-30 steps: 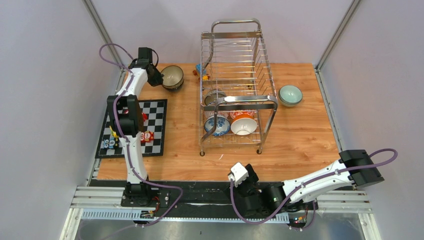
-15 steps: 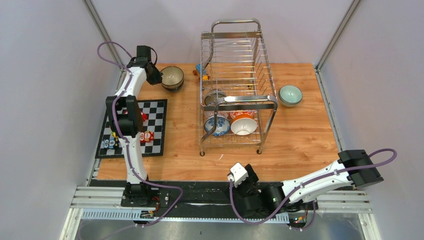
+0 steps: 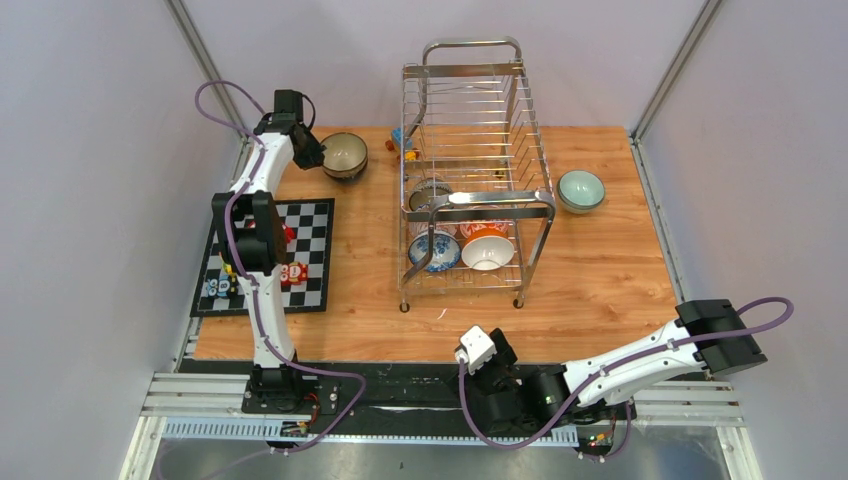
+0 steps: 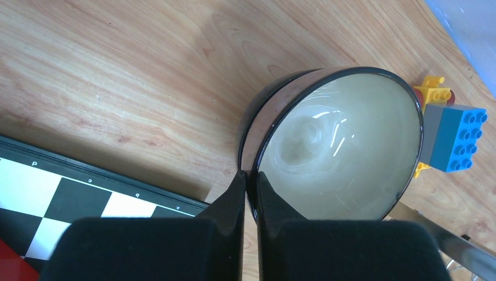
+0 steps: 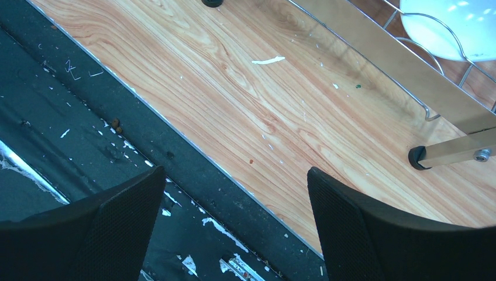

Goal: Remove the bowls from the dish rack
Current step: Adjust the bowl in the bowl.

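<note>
The light wooden table [image 3: 600, 280] carries a shiny chrome wire dish rack [image 3: 495, 197] mid-surface, a black-and-white chequered board [image 3: 310, 270] at its left edge, a dark cream-lined ceramic bowl [image 3: 345, 153] near the far left corner, and a mint green ceramic bowl [image 3: 581, 189] toward the right edge.

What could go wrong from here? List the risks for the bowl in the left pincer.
1. The left pincer grips the dark bowl only by its thin, glossy rim. The bowl could slip out or swing if the arm moves quickly.
2. The toy blocks sit right beside the bowl. A sideways move may knock them.
</note>
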`<state>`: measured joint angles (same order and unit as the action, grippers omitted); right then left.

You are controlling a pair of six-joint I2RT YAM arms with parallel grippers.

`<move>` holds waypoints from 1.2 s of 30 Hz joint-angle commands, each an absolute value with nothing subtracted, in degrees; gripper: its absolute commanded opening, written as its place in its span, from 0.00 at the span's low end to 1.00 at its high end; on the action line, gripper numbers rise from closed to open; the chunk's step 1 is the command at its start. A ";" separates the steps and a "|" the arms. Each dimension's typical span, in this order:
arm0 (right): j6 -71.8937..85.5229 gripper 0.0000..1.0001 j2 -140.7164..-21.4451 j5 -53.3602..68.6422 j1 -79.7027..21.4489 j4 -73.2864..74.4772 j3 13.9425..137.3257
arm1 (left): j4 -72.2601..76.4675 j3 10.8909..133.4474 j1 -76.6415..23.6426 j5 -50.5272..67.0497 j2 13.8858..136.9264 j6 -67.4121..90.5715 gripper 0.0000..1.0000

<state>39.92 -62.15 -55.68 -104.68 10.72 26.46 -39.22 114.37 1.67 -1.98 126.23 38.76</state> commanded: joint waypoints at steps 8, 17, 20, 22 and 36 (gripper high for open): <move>40.33 0.94 -62.14 -56.95 -104.07 11.65 26.66 | -37.87 114.80 1.76 2.74 123.93 40.47 0.00; 40.32 0.94 -62.47 -56.79 -104.09 11.73 26.81 | -37.66 113.75 1.93 2.77 124.16 39.47 0.00; 40.27 0.94 -62.58 -56.78 -104.12 11.69 26.85 | -36.80 112.70 2.07 3.22 124.11 39.63 0.00; 40.29 0.94 -62.58 -56.78 -104.08 11.69 26.82 | -36.39 112.31 2.07 3.49 124.09 39.85 0.00; 40.17 0.94 -62.84 -56.78 -104.06 11.69 27.13 | -37.10 113.89 2.21 3.61 123.36 39.44 0.00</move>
<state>39.90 -62.52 -55.68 -104.66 10.72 26.46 -37.39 112.68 2.24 0.89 126.23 39.59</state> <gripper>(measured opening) 0.939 0.057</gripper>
